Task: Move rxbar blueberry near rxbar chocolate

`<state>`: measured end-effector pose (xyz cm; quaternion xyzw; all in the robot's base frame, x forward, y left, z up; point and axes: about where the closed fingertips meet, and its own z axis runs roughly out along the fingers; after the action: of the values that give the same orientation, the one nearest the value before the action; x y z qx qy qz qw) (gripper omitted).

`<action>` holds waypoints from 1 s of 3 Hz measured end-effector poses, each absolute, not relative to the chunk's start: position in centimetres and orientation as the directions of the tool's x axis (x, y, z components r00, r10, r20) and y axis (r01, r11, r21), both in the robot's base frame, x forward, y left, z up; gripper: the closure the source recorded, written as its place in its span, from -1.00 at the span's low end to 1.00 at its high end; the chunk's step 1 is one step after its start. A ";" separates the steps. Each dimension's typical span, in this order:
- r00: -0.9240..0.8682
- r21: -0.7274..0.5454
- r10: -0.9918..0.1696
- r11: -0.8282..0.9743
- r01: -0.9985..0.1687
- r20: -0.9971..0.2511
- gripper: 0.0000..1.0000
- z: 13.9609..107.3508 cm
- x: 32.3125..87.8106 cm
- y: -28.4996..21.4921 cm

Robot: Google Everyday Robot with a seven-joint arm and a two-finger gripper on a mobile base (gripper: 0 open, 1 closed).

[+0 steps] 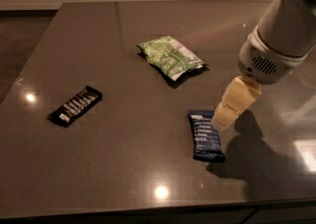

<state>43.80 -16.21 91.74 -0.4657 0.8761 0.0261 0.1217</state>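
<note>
The bench (pixel 113 168) is a smooth dark grey slab, glossy enough to mirror lights. The blue bar (pixel 205 135), a flat rectangular wrapper with pale text, lies near the front edge, right of centre. The black bar (pixel 75 105), equally flat, lies well apart at the left. A crinkled green-and-white bag (pixel 170 58) sits further back. The cream, blocky end effector (pixel 224 117) hangs just beside the blue bar's far right corner; whether it is open or closed cannot be told.

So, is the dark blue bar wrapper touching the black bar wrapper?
No, the dark blue bar wrapper lies well apart from the black bar wrapper, and the gripper hovers by the blue one.
</note>
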 end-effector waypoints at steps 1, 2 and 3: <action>-0.631 -0.058 -0.742 0.657 -0.752 -0.227 -1.00 90.0 44.0 -15.3; -0.696 -0.037 -0.683 0.719 -0.694 -0.221 -1.00 88.9 44.2 -14.5; -0.750 -0.014 -0.630 0.768 -0.641 -0.202 -1.00 88.0 43.9 -13.7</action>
<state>43.93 -13.75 87.96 -0.3397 0.9350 0.0280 0.0979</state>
